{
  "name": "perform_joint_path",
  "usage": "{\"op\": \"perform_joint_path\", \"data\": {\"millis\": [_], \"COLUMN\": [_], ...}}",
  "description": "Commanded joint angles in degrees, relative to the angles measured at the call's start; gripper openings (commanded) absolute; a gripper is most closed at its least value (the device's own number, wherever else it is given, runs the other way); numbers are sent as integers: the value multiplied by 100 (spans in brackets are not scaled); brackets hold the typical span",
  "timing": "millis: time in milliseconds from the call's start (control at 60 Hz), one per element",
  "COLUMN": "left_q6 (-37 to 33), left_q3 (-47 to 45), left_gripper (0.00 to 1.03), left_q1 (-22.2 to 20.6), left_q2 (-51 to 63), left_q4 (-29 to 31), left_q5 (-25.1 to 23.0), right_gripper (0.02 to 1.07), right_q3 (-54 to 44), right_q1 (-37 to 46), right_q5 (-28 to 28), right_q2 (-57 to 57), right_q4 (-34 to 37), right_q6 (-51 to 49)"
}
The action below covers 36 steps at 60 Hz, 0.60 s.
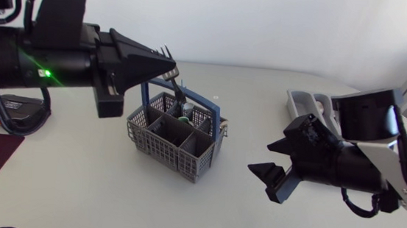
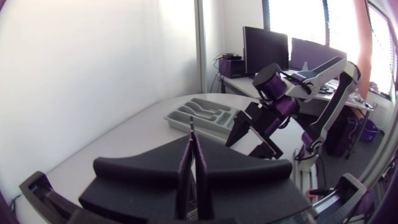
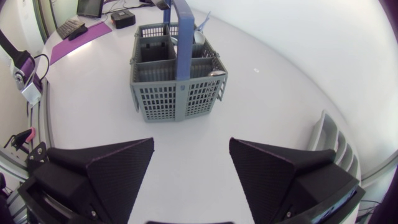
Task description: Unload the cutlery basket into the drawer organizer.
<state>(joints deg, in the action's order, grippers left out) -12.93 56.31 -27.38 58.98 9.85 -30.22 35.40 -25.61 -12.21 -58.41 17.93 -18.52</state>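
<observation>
A slim metal fork (image 1: pixel 169 52) is pinched in the left claw (image 1: pixel 169 65), twelve o'clock of the mesh basket (image 1: pixel 164 144). The right claw (image 1: pixel 262 156) is spread wide, empty.

White table (image 1: pixel 71 191) w/ grey basket (image 1: pixel 160 148) & organizer (image 1: pixel 300 102).

nothing readable is showing from where i am standing: no words, labels, numbers or signs are coming through on the counter (image 1: pixel 71 191) or anything on it.
</observation>
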Motion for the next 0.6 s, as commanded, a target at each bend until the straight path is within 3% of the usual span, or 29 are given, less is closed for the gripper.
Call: {"op": "perform_joint_path", "data": {"millis": [0, 300, 483, 583], "left_q6": [238, 352, 405, 625], "left_q3": [398, 829, 934, 1057], "left_gripper": [4, 4, 4, 4], "left_q1": [4, -277, -778, -840], "left_q2": [-80, 298, 676, 1142], "left_q4": [272, 1142, 1476, 1652], "left_q5": [-265, -1127, -1443, -2085], "right_gripper": [89, 89, 89, 89], "right_q3": [240, 626, 811, 837], "right_q1": [-103, -542, -1192, -1324], "right_q5": [-19, -379, -458, -862], "right_q2": [304, 902, 1060, 1007], "right_q4": [237, 879, 1054, 1019], "right_q6": [-152, -160, -46, -37]}}
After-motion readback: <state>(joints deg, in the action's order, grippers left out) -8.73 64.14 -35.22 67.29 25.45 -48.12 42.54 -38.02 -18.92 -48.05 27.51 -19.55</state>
